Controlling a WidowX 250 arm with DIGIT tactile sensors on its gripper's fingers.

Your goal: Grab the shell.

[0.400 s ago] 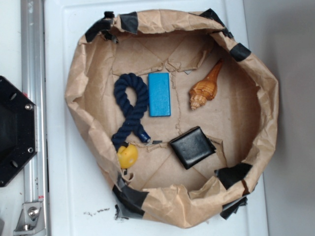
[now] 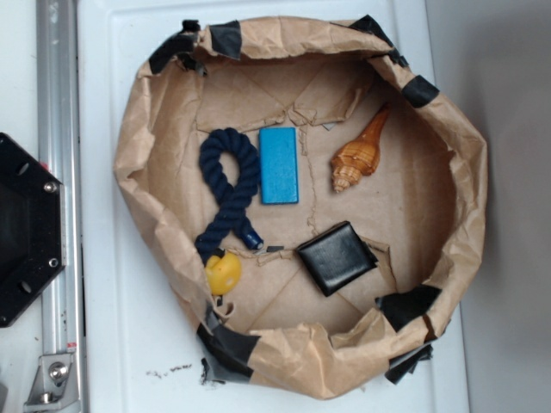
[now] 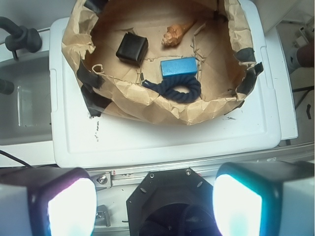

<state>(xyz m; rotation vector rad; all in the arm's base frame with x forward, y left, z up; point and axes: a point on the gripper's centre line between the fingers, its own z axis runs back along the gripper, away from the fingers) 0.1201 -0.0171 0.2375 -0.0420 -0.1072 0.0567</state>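
Here's the white desk, and on it sits the biggest thing in play, a round brown paper nest with crumpled walls patched in black tape, filling most of the desk top. In the wrist view the same nest sits toward the far edge of the desk, well apart from the camera. Along the desk's left edge in the exterior view runs a metal rail, and a black base plate juts in beside it.

Inside the nest, a dark navy rope loops near the left wall, its tail running down to a small yellow ball tucked against the paper. Just beside the loop lies a blue rectangular block, flat on the floor. Toward the desk's lower edge, a black square pad sits tilted.

And there's the shell, orange-brown and glossy, lying right of the block, pale whorled tip down, pointed tail aimed at the nest's upper right wall. From the wrist it shows small at the far side.

The pincer is spread wide, both glowing pads at the bottom corners, nothing between them.
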